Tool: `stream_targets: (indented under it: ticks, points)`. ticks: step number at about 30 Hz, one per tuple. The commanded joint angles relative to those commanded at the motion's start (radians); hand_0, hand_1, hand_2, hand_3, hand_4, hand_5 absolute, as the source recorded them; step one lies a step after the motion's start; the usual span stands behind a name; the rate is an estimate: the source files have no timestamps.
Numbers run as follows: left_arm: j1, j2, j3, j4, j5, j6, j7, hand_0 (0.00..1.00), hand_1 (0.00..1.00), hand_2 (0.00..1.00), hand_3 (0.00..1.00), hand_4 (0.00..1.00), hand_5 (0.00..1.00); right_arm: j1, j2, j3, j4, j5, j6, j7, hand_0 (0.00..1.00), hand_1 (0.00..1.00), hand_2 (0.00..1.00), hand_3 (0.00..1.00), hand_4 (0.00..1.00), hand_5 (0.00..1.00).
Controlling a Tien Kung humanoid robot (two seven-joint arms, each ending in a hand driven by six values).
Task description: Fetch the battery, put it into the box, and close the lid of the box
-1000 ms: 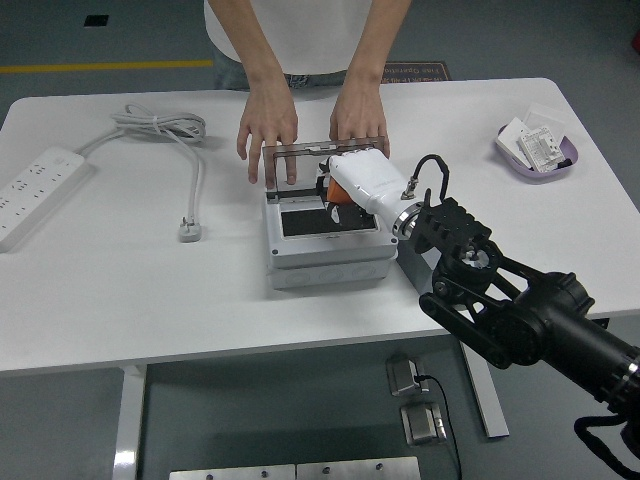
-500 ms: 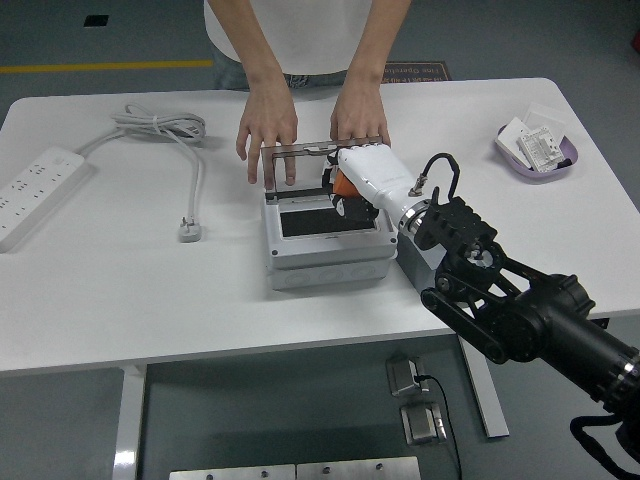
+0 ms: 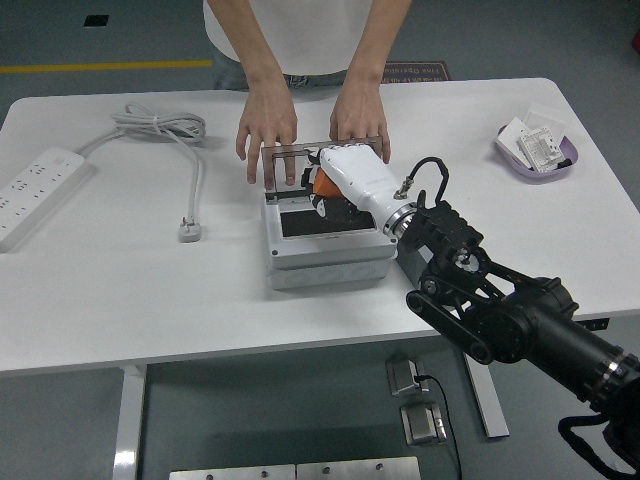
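A glossy white plastic shell covers the right hand [image 3: 352,180] above a matt grey plastic box [image 3: 325,245] with clear lid [image 3: 300,163] on the smooth white table [image 3: 150,300].

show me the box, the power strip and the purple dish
box [image 3: 325,262]: head view, grey front wall
power strip [image 3: 35,190]: head view, middle of white body
purple dish [image 3: 520,162]: head view, near left rim

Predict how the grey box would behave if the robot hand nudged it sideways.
The grey box looks squat and flat-based, so it would probably slide, not tip. Its raised clear lid seems thin and might swing. The person's hands rest behind it, likely steadying it.
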Motion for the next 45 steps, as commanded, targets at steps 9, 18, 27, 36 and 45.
stream_targets:
  ticks: [9,18,27,36,45]
  points:
    - [-0.004,0.001,0.004,0.000,0.002,-0.002,-0.002,0.660,0.674,0.678,0.763,0.793,0.449,-0.008,0.012,-0.013,-0.058,0.030,-0.018,0.019,0.209,0.248,0.405,0.411,0.058,0.002]
    - [-0.010,0.002,0.006,0.000,0.011,-0.005,-0.008,0.659,0.674,0.678,0.763,0.792,0.450,-0.012,0.024,-0.026,-0.094,0.056,-0.032,0.032,0.244,0.253,0.407,0.393,0.082,0.002]
    - [-0.016,0.001,0.008,0.000,0.019,-0.007,-0.012,0.660,0.674,0.678,0.763,0.792,0.452,-0.012,0.033,-0.026,-0.112,0.074,-0.027,0.039,0.250,0.258,0.409,0.388,0.119,0.002]
    - [-0.018,0.000,0.008,0.000,0.023,-0.008,-0.011,0.661,0.674,0.678,0.763,0.791,0.452,-0.005,0.032,-0.012,-0.117,0.066,-0.006,0.038,0.271,0.277,0.431,0.458,0.203,0.002]
    - [-0.021,-0.002,0.005,0.000,0.028,-0.007,-0.009,0.660,0.674,0.678,0.763,0.790,0.454,-0.001,0.030,-0.013,-0.117,0.077,0.001,0.039,0.440,0.489,0.566,0.633,0.730,0.379]
